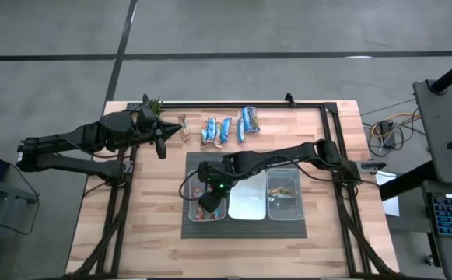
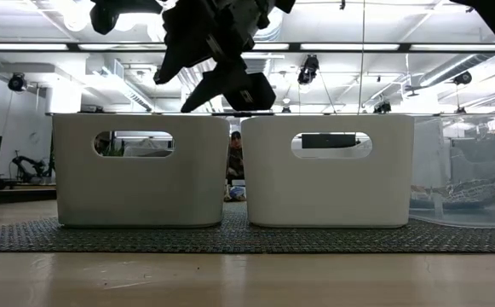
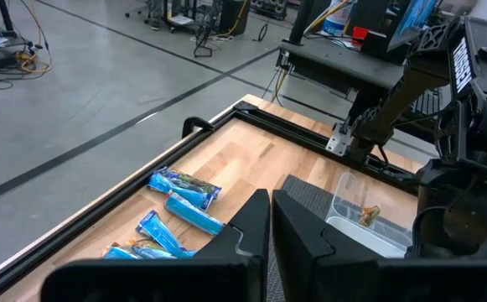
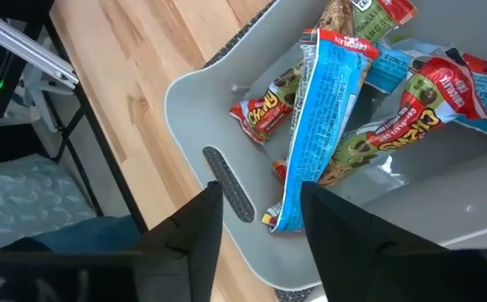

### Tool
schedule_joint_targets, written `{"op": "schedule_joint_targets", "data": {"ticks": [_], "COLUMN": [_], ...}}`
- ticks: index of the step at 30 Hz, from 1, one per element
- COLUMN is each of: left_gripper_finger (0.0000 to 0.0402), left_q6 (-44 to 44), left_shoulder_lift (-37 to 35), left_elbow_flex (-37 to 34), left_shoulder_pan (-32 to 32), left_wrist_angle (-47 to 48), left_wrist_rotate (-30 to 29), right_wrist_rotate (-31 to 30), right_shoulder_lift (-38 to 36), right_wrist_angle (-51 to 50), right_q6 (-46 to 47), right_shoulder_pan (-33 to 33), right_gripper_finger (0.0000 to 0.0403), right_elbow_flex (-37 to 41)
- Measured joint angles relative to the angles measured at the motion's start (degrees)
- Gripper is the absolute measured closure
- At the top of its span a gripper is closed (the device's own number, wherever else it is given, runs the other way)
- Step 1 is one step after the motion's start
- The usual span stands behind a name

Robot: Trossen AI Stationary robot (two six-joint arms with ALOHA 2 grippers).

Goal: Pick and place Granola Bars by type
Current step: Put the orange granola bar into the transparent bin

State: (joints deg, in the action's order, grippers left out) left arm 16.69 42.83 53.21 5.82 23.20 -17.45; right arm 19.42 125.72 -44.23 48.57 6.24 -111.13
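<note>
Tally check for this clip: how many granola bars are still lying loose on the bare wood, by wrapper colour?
Blue bars: 5
Brown bars: 3
Total: 8 loose on the wood, counted from the high view; bars already in the bins are not included.

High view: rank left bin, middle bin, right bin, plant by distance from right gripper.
1. left bin, directly under the right gripper
2. middle bin, next over
3. right bin, far end of the row
4. plant, table's far-left corner
</note>
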Motion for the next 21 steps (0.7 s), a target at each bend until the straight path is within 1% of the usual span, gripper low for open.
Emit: {"op": "schedule_joint_targets", "data": {"ticks": [4,9,12,17,21], "left_gripper_finger": [0.0401,0.0401,0.0401,0.0401,0.0401], "left_q6": [0.0,-0.2,-0.5,-0.6,-0.6], "left_shoulder_lift": [0.0,0.0,0.0,0.0,0.0], "left_elbow_flex": [0.0,0.0,0.0,0.0,0.0], "left_shoulder_pan": [0.0,0.0,0.0,0.0,0.0], "left_wrist_angle": [0.0,0.0,0.0,0.0,0.0], "left_wrist_rotate": [0.0,0.0,0.0,0.0,0.0], "right_wrist_rotate": [0.0,-0.1,-2.3,-7.8,-12.1], "right_shoulder_lift": [-0.5,-0.7,-1.6,-4.6,-9.0], "right_wrist_angle": [-0.1,-0.1,-0.2,-1.3,-4.5], "right_q6": [-2.1,-5.3,-7.4,-10.7,-15.5], "right_shoulder_pan": [0.0,-0.2,-0.3,-1.1,-2.0], "right_gripper_finger": [0.0301,0.0381,0.0389,0.0394,0.0394], "right_elbow_flex": [0.0,0.0,0.0,0.0,0.0]}}
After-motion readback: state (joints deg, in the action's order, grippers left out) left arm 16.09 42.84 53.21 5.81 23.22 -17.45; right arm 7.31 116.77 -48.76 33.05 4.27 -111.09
